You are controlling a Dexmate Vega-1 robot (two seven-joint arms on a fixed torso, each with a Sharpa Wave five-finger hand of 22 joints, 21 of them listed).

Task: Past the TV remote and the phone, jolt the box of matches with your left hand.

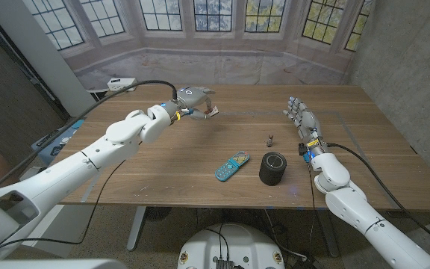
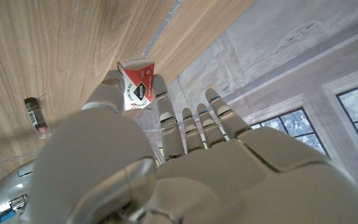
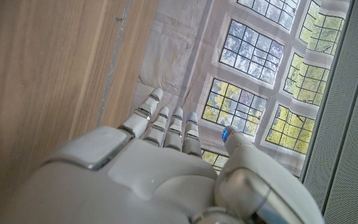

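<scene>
Left hand: the left hand (image 1: pixel 191 98) reaches over the far part of the worktop (image 1: pixel 163 164), fingertips at the box of matches (image 1: pixel 213 111); in the left wrist view the box (image 2: pixel 137 85) sits between thumb and fingers (image 2: pixel 161 102), seemingly pinched.
Right hand: the right hand (image 1: pixel 301 116) stands by the right side, fingers apart, holding nothing.
Open room: bare wood lies between the two hands and along the far edge.
Nearer things: a remote (image 1: pixel 231 166) and a black cylinder (image 1: pixel 275 168) sit side by side near the front edge; a small dark bottle (image 1: pixel 271 139) stands just behind them.
Room: a backdrop of leaded windows (image 1: pixel 215 15) hangs behind the worktop.
</scene>
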